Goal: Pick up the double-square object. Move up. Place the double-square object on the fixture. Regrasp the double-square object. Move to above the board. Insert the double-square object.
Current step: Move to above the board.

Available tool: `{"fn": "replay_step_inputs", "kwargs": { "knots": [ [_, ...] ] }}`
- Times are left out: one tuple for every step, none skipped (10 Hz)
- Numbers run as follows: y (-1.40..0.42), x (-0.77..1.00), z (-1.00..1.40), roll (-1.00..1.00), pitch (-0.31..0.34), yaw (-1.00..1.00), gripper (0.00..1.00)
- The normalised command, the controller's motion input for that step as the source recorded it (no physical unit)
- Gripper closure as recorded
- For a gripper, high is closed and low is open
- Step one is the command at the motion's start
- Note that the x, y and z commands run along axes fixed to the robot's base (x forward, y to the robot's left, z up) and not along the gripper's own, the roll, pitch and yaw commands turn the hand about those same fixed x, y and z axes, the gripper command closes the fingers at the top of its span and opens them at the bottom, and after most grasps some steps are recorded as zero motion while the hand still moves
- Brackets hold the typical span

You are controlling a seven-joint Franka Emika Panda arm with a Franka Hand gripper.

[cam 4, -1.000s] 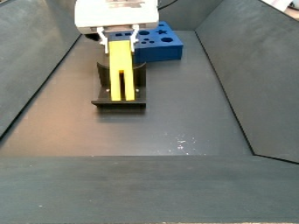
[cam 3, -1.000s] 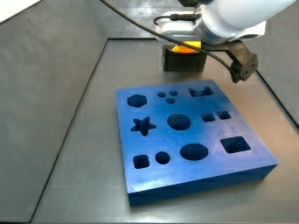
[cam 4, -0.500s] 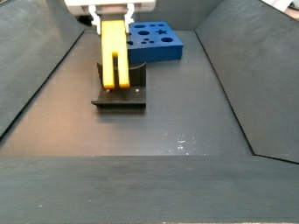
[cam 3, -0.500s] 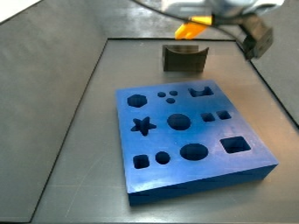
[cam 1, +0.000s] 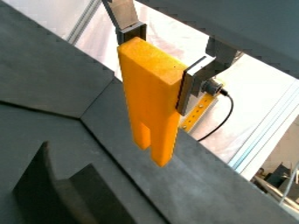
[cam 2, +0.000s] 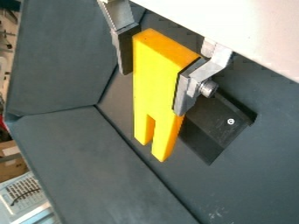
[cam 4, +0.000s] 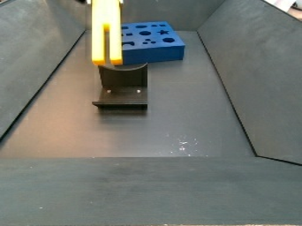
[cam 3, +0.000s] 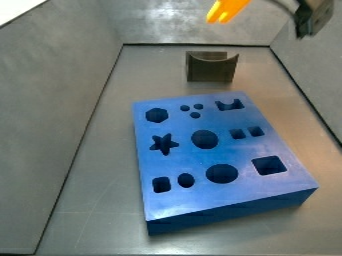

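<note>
My gripper (cam 1: 162, 63) is shut on the double-square object (cam 1: 152, 87), a bright yellow block, and grips it near its solid end; it shows the same in both wrist views (cam 2: 155, 77). The two prongs (cam 2: 158, 140) hang below the fingers (cam 2: 194, 80). In both side views the yellow block (cam 4: 106, 31) hangs in the air above the dark fixture (cam 4: 122, 88), clear of it, and in one of them only its lower end (cam 3: 225, 10) shows at the frame's top. The fixture (cam 3: 209, 67) stands empty behind the blue board (cam 3: 221, 150).
The blue board's (cam 4: 151, 42) top has several dark cut-out holes, among them a star (cam 3: 162, 144) and a square (cam 3: 270, 165). Sloped grey walls (cam 3: 54, 110) enclose the dark floor (cam 4: 177, 124). The fixture's base plate (cam 2: 216, 131) lies below the gripper.
The gripper has risen with the yellow block, lifting it out of the fixture's notch. The gripper body has left the top of both side views.
</note>
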Motion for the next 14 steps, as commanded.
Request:
{"fn": "replay_step_inputs", "kwargs": {
  "knots": [
    [-0.01,0.12,1.00,0.06,0.108,0.03,1.00],
    [-0.01,0.11,1.00,0.05,0.112,0.04,1.00],
    [-0.02,0.11,1.00,0.04,0.120,0.06,1.00],
    [-0.02,0.11,1.00,0.03,0.123,0.07,1.00],
    [-0.02,0.10,1.00,0.02,0.123,0.08,1.00],
    [-0.03,0.09,1.00,0.01,0.126,0.09,1.00],
    [-0.03,0.08,0.89,0.00,0.123,0.10,1.00],
    [-0.03,0.06,0.76,0.00,0.113,0.11,1.00],
    [-0.02,0.04,0.59,-0.02,0.093,0.11,1.00],
    [-0.02,0.03,0.46,-0.02,0.081,0.11,1.00],
    [-0.02,0.03,0.38,-0.02,0.077,0.11,1.00],
    [-0.02,0.03,0.21,-0.03,0.072,0.11,1.00],
    [-1.00,-0.84,0.10,-1.00,-0.029,-0.08,1.00],
    [-1.00,-0.84,0.09,-1.00,-0.032,-0.08,1.00]
  ]
}}
